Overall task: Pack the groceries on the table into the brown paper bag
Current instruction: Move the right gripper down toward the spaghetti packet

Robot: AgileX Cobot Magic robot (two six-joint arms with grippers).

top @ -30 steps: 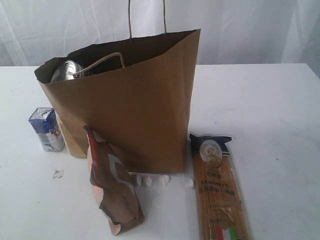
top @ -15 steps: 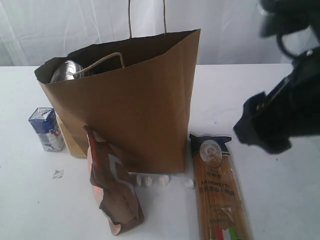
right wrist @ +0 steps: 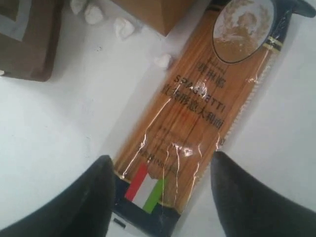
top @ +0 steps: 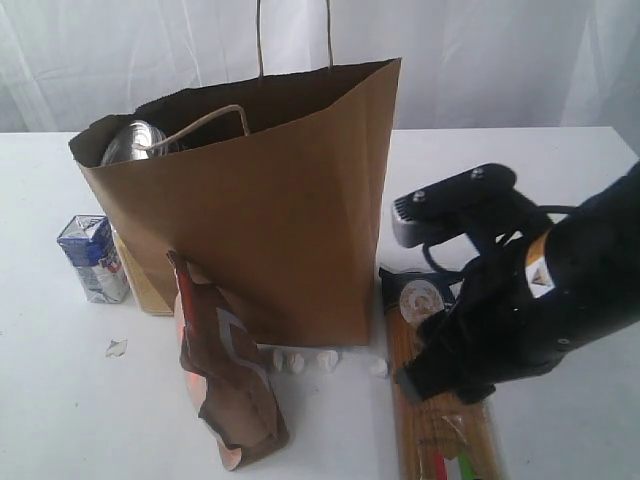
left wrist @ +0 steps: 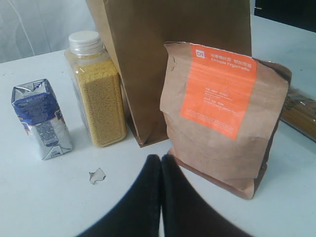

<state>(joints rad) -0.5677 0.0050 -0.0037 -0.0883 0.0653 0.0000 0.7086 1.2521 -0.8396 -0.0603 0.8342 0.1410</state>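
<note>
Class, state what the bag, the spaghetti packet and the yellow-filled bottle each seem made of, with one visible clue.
Brown paper bag: matte kraft paper, with sharp folds and creases.
Spaghetti packet: glossy clear plastic film; it glints and the strands show through.
Yellow-filled bottle: clear walls, probably plastic, possibly glass; contents visible, white ribbed cap.

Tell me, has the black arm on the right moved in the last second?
Yes. The right end effector swung in from upper right, down over the spaghetti packet beside the brown paper bag.
</note>
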